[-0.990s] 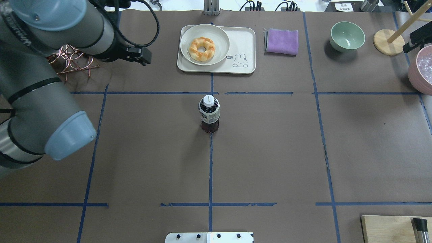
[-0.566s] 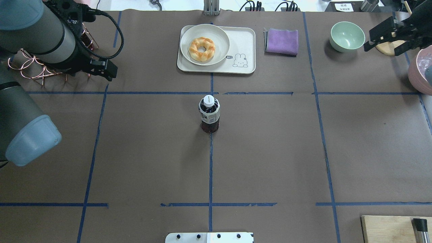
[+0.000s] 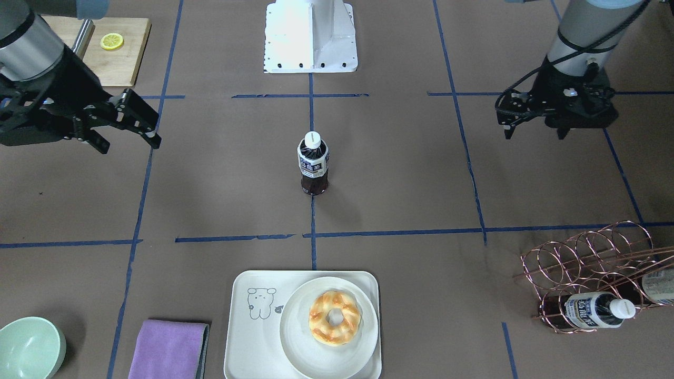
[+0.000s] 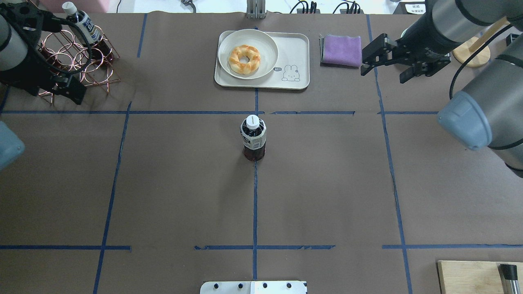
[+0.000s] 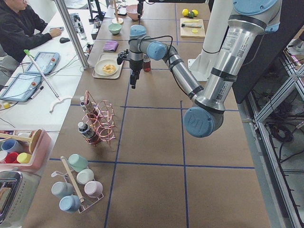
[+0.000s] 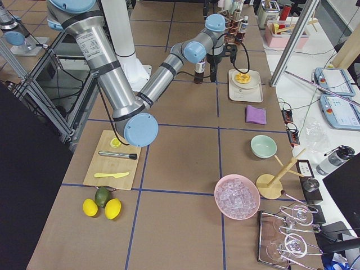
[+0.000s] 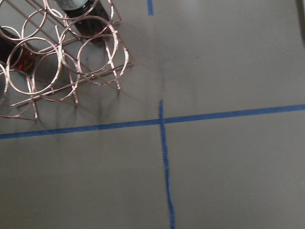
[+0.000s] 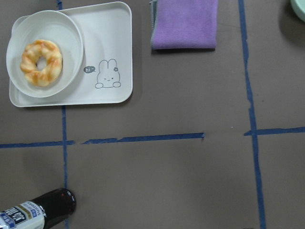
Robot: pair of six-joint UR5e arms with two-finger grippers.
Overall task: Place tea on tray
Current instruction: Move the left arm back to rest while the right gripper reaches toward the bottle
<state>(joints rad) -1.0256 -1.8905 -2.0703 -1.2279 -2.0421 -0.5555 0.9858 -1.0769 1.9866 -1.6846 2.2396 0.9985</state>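
Observation:
The tea [image 4: 253, 139] is a small bottle of dark liquid with a white cap. It stands upright at the table's middle, also in the front view [image 3: 313, 163] and at the right wrist view's lower left [image 8: 43, 212]. The cream tray [image 4: 292, 49] with a line-drawn cartoon animal lies beyond it [image 3: 253, 337] [image 8: 109, 47]. My right gripper [image 4: 384, 73] is open and empty, raised beside the purple cloth, right of the tray [image 3: 128, 142]. My left gripper [image 4: 61, 96] is open and empty near the wire rack [image 3: 534, 134].
A round plate with a doughnut [image 4: 247, 53] fills the tray's left half. A purple cloth [image 4: 341, 50] lies right of the tray. A copper wire rack [image 4: 77, 53] holds alike bottles at the far left. A green bowl [image 3: 29, 347] and a wooden board [image 4: 470, 277] are on the right.
My left arm has drawn back to the left, uncovering the wire rack. My right arm has come in from the right edge to beside the purple cloth. The tea has not moved.

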